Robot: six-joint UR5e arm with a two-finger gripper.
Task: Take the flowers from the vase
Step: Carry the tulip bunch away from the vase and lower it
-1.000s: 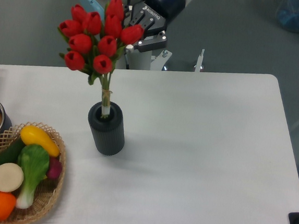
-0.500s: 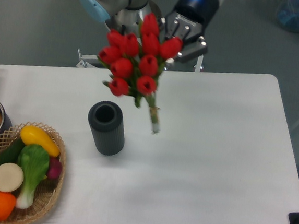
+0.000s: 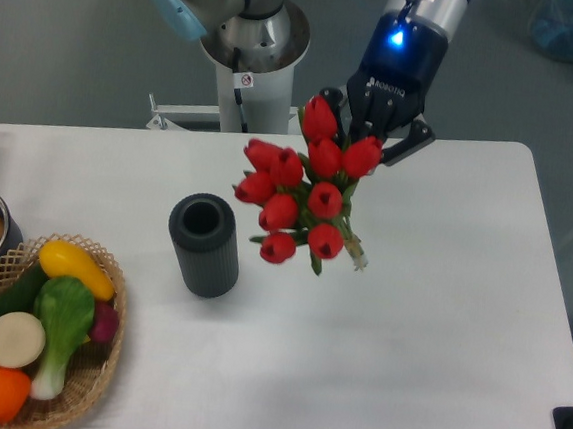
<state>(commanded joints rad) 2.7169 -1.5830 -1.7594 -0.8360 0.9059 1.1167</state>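
Gripper (image 3: 366, 131) clamps the tulip bunch (image 3: 305, 190), held clear right of the empty ribbed vase (image 3: 205, 245); extraction apparently complete.

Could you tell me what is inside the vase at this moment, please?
The vase shows only a dark, open mouth with no stems in it; its bottom is in shadow. The flowers hang to its right, in the claw.

flowers (image 3: 306, 193) lifted clear of vase (image 3: 205, 245) | carried right, tilted | gripper (image 3: 378, 122) moved right
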